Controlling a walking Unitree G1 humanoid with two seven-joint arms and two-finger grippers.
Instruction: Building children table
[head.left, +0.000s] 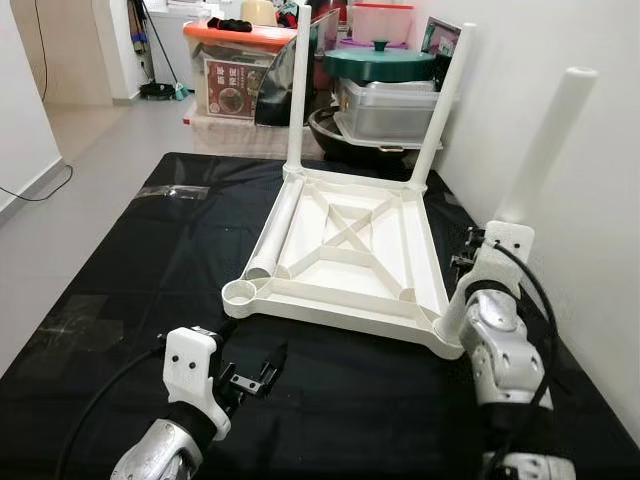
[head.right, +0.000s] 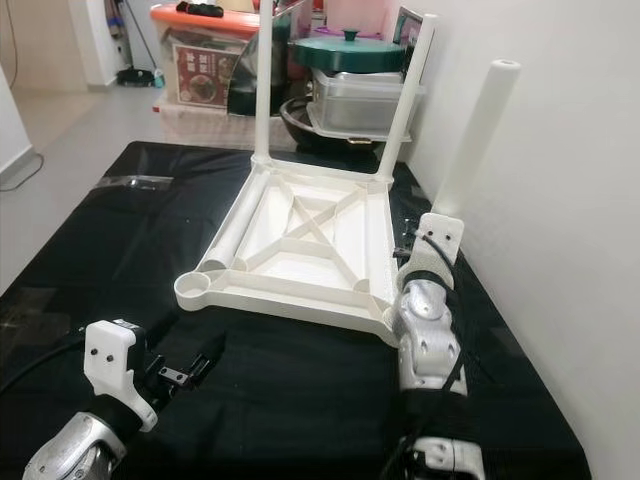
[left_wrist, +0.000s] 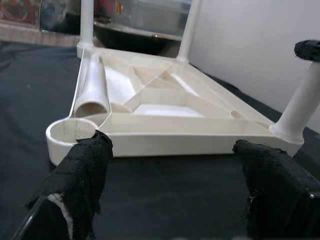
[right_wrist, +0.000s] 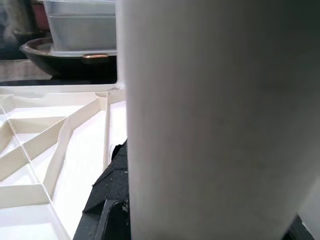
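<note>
Left eye view: upturned white table (head.left: 345, 250) on black mat (head.left: 120, 290), right end effector (head.left: 480, 262) clamped round a leg (head.left: 545, 150), left end effector (head.left: 250, 378) wide.

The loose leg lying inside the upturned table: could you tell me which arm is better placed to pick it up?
Left, probably. The left gripper hovers with jaws open near the empty corner socket, beside the loose leg. The right gripper is shut on the near-right leg.

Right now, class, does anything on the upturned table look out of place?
Yes. One white leg lies loose inside the tabletop beside an empty corner socket, while the other three legs stand upright; the right gripper holds one.
</note>
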